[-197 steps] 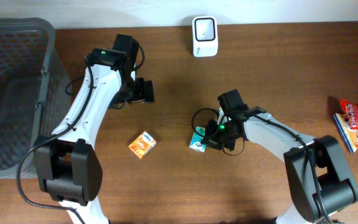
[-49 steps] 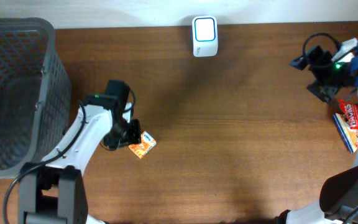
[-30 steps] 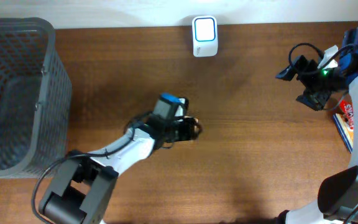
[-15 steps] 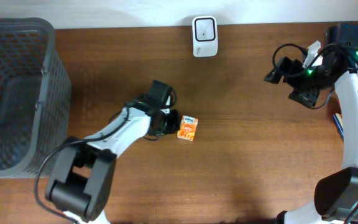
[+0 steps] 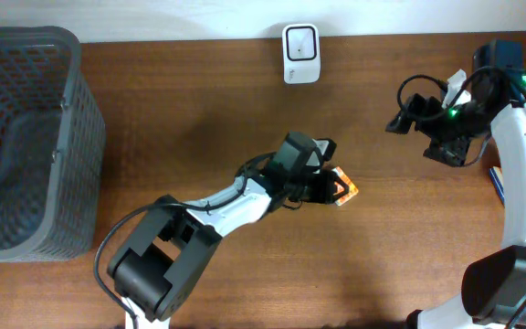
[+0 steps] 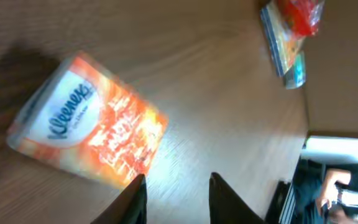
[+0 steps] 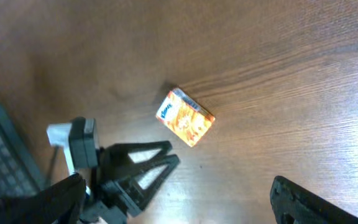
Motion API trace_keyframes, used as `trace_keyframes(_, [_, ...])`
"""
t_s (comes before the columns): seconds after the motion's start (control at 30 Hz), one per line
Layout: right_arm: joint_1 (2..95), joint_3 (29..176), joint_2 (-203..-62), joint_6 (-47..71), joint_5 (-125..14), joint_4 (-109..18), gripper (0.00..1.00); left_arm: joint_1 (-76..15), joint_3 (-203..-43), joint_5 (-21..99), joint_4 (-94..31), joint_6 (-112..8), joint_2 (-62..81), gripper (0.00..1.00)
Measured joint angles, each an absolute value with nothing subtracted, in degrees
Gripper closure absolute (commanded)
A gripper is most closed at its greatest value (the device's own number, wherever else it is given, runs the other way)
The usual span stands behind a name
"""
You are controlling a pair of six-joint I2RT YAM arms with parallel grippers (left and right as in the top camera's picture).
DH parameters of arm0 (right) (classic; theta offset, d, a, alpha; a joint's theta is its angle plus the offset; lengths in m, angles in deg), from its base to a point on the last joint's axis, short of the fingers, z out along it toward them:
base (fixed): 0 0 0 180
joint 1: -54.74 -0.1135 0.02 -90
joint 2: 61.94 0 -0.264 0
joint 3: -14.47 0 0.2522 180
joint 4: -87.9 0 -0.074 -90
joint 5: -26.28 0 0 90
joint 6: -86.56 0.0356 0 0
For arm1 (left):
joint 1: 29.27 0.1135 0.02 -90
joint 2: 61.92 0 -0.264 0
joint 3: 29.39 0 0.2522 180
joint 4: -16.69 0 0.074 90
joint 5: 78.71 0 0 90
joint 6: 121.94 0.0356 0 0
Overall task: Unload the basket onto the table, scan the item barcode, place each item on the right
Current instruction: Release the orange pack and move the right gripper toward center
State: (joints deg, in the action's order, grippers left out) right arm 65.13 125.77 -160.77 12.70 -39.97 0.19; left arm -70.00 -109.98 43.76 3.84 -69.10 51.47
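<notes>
Orange tissue pack [image 6: 89, 130] lying loose, left gripper [image 6: 177, 186] narrowly parted, right gripper [image 7: 178, 186] wide, logo legible wrist-only.

Bare wood btwn scanner [image 5: 299, 53] & Kleenex pack [image 5: 345, 189]; basket [image 5: 88, 137] walls off L side.

a grey mesh basket [image 5: 85, 146] stands at the wooden table's [image 5: 199, 110] left edge. snack packets [image 6: 288, 31] lie upper right in the left wrist view.
</notes>
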Motion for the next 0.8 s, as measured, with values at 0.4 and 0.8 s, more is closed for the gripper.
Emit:
trace_keyframes(0.4, [43.1,118.9,-164.2,9.2,-62.5,-3.0,0.47,-40.1,-120.3,22.3,-36.6,-62.7,45.9,0.37])
trace_keyframes(0.8, [25.0,96.7,-165.1,12.0,-80.4,-29.1,0.54,-36.4,-120.4,19.1,-39.4,-62.4,45.9,0.18])
